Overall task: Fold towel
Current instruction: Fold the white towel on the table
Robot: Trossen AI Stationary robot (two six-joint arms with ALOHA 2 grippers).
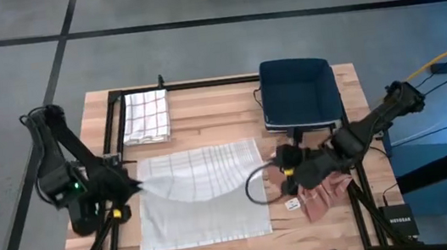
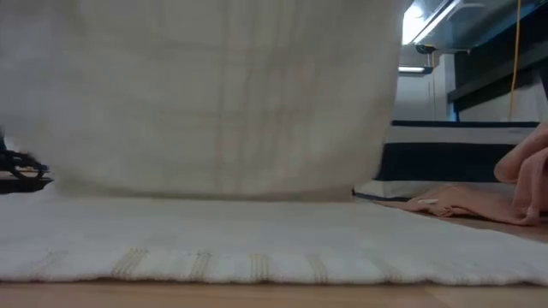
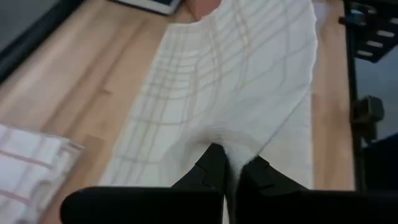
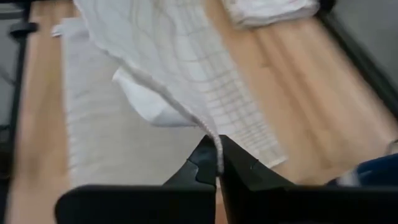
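White towel (image 1: 202,196) lay mid-counter (image 1: 205,114), far edge lifted and stretched between both arms. Left gripper (image 1: 137,187) clenched on its left corner, right gripper (image 1: 278,168) clenched on the right corner. Folded checked cloth (image 1: 146,117) sat at back left, dark tray (image 1: 298,92) at back right, pink cloth (image 1: 324,194) beside the right arm.

Grey floor (image 1: 197,51) — perhaps concrete
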